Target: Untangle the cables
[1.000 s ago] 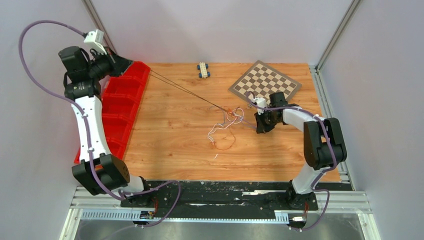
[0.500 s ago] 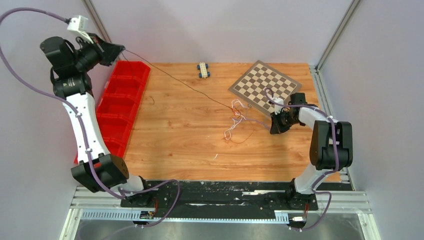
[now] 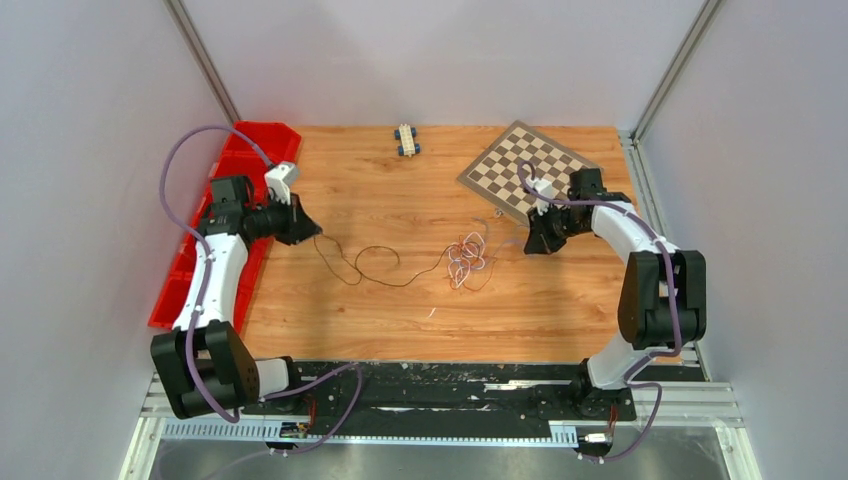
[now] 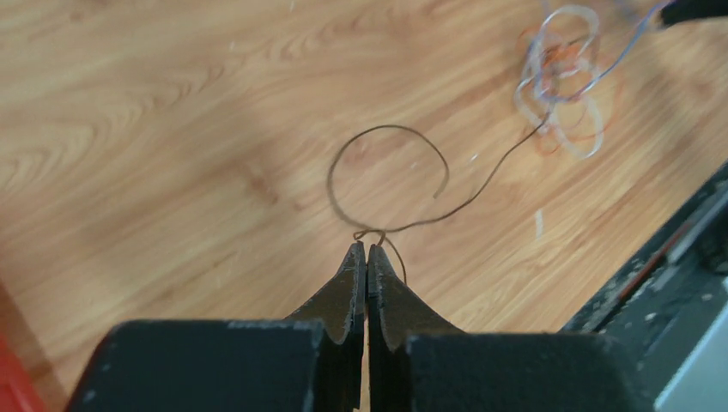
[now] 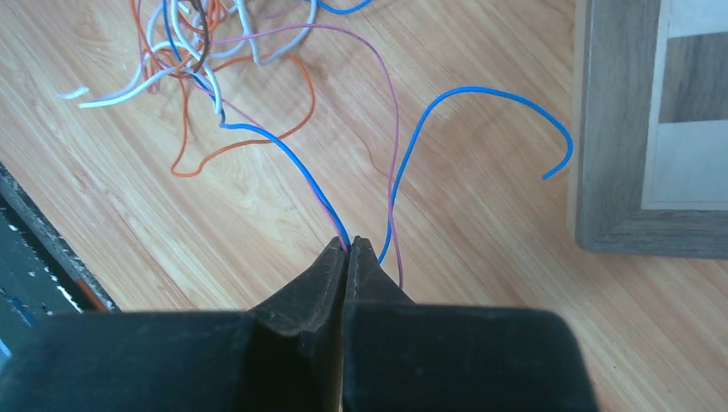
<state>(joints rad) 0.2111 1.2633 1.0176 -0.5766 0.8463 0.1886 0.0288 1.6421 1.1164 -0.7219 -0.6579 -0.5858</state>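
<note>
Desk (image 3: 380, 310): one wooden surface; both arm bases are bolted at its near edge.

Arms: two.
- The left arm (image 3: 215, 270) rises along the desk's left edge, bends at the elbow and reaches inward, low over the wood.
- The right arm (image 3: 640, 250) rises from its base, folds and reaches inward and left, at the near corner of the chessboard.

Red tray (image 3: 262, 140): one, along the left edge. The left arm covers much of it, so its compartments cannot be counted.

Chessboard (image 3: 530, 170): one, lying at the far right, turned at an angle.

Cables (image 3: 467, 255): one loose tangle, mid-desk, between the two hands.
- White, orange, blue, purple and brown strands show in the right wrist view.
- The strands overlap and run out of frame, so their number cannot be fixed.

Brown wire (image 3: 370, 270): one, trailing slack in curves from the tangle to the left hand (image 4: 367, 247). That hand is closed, pinching the wire at the fingertips.

Right hand (image 5: 348, 242): closed, pinching a blue wire (image 5: 283, 154) with a purple strand (image 5: 391, 129) alongside.

Small blue-and-white object (image 3: 406, 139): one, at the far edge, too small to identify.
</note>
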